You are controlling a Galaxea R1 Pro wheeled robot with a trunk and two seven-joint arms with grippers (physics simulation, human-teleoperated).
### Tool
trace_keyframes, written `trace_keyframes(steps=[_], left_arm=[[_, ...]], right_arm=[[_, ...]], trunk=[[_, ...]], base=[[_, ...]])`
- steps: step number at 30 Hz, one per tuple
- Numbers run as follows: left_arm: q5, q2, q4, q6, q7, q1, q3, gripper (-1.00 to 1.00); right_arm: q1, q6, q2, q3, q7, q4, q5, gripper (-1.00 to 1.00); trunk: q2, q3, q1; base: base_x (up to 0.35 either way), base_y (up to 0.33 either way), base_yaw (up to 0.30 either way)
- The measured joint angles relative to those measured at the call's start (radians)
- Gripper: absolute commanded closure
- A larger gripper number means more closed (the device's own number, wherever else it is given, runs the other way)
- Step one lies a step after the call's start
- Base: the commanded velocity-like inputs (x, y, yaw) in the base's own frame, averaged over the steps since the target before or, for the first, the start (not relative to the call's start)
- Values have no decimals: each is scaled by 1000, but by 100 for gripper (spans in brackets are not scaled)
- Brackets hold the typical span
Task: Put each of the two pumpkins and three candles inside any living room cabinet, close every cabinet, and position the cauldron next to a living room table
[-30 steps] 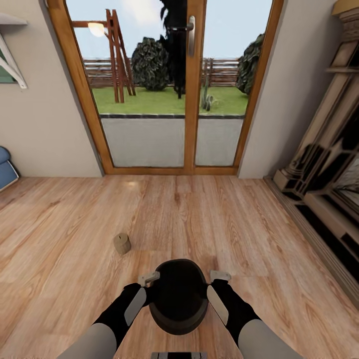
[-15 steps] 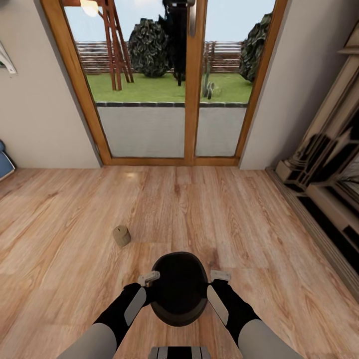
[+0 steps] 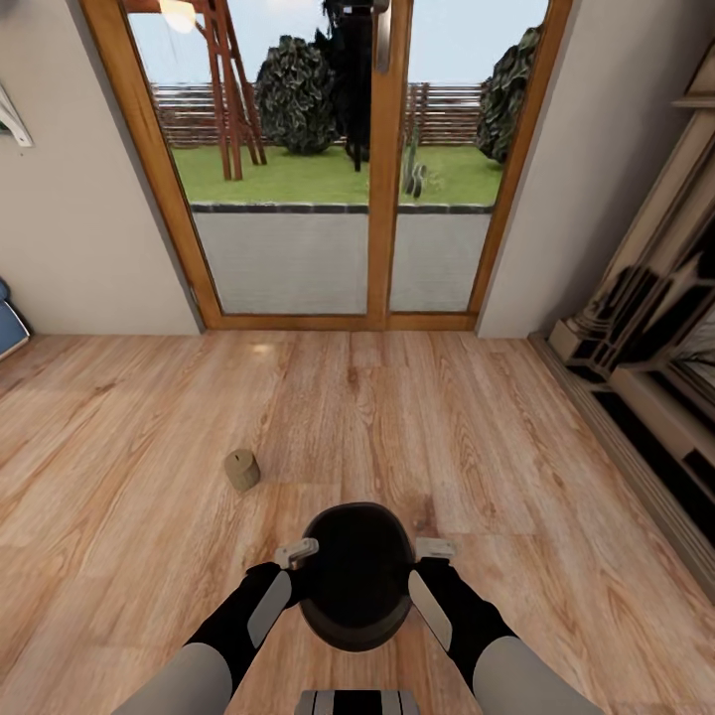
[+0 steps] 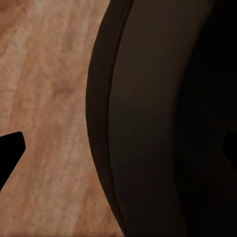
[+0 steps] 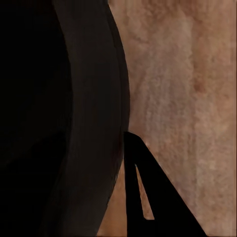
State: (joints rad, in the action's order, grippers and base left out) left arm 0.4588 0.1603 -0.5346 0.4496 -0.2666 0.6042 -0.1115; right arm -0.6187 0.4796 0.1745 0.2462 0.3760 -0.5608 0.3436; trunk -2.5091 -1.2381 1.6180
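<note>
1. Change: over the last second the whole head view shifted (glass doors point(image 3: 328, 169) sit higher and closer in frame), so the camera or base moved, not the things. In the last half second almost nothing: the right gripper point(image 3: 434, 548) edged slightly, the rest is static. Reads as the approach finishing and the robot settling.
2. Cauldron point(image 3: 357, 574): black pot between the two arms, low centre of the head view, over the plank floor point(image 3: 516, 467). The left gripper point(image 3: 296, 553) is at its left flank, the right gripper at its right flank, each with a pale finger against the rim.
3. Gripper state: cannot tell for either. Both wrist views are mostly dark pot wall with one dark finger edge beside it. It looks like a two-arm squeeze from the sides, not a pinch, but that's a guess.
4. Candle point(image 3: 241, 469): one beige stub on the floor, ahead-left of the pot, well apart from it. Not yet in a cabinet.
5. Task: cauldron in hand, and a turn looks needed to bring it to the table.
6. Room: open floor ahead up to the doors. Fireplace surround point(image 3: 645, 328) runs along the right; blue sofa corner point(image 3: 8, 328) at far left. Keep clear of the candle when swinging left
</note>
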Motion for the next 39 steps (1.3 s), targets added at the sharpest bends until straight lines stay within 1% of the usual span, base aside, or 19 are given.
trace_keyframes(steps=[1,3,4,27,39], left_arm=[[0,0,0,0,0,0,0,100],[1,0,0,0,0,0,1,100],[9,0,0,-2,1,0,1,100],[6,0,-2,0,1,0,4,100],[3,0,-3,5,-1,0,3,100]], right_arm=[[0,-3,0,1,-1,2,8,100],[0,-2,0,1,-1,3,9,100],[0,-2,0,1,-1,3,14,100],[0,-4,0,2,0,4,19,100],[1,-4,0,1,0,5,23,100]], trunk=[[0,0,0],[0,0,0],[0,0,0],[0,0,0],[3,46,-5]], base=[[0,0,0],[0,0,0],[0,0,0],[0,0,0],[0,0,0]])
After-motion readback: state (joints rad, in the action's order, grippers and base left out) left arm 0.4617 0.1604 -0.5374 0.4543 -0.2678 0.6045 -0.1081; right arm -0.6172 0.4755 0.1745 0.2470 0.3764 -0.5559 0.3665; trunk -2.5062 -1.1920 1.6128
